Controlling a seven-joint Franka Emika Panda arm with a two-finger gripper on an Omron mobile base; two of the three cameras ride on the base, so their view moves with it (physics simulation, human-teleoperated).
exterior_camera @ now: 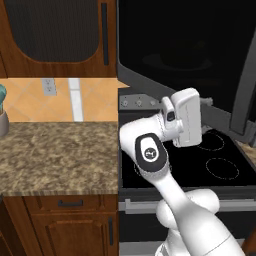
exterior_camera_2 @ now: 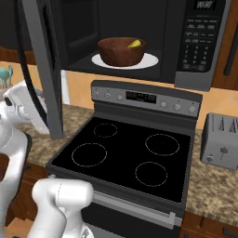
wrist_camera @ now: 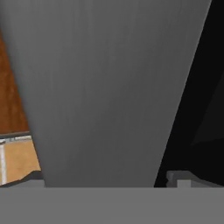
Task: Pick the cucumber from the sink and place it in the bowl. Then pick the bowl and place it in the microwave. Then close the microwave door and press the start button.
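Here the bowl (exterior_camera_2: 122, 51) sits on the white turntable plate (exterior_camera_2: 151, 59) inside the microwave (exterior_camera_2: 186, 42), with the cucumber (exterior_camera_2: 135, 44) lying in it against its right inner wall; the placing steps appear complete, and the step in hand is judged to be closing the microwave door (exterior_camera_2: 44, 60). The door stands swung out to the left of the cavity, its lower edge hanging over the left edge of the stove (exterior_camera_2: 125, 153) and the adjoining counter (exterior_camera: 55, 150). The gripper (wrist_camera: 105, 181) is fully spread and holds nothing; in the hand view its tips lie close against the grey edge of the door (wrist_camera: 105, 87), though contact cannot be confirmed. In the left base view the hand (exterior_camera: 186, 117) sits just beneath the door's lower edge (exterior_camera: 150, 87), in front of the stove's rear middle.

To do the step well, the hand should probably press on the door's outer face near the free edge, far from the hinge, and follow the door's arc rather than push in a straight line. The spread jaws risk catching the door's edge; a flat, broad contact seems safer. The push should carry through until the door lies flush, leaving the button panel (exterior_camera_2: 197, 35) at the right unobstructed for the start press.
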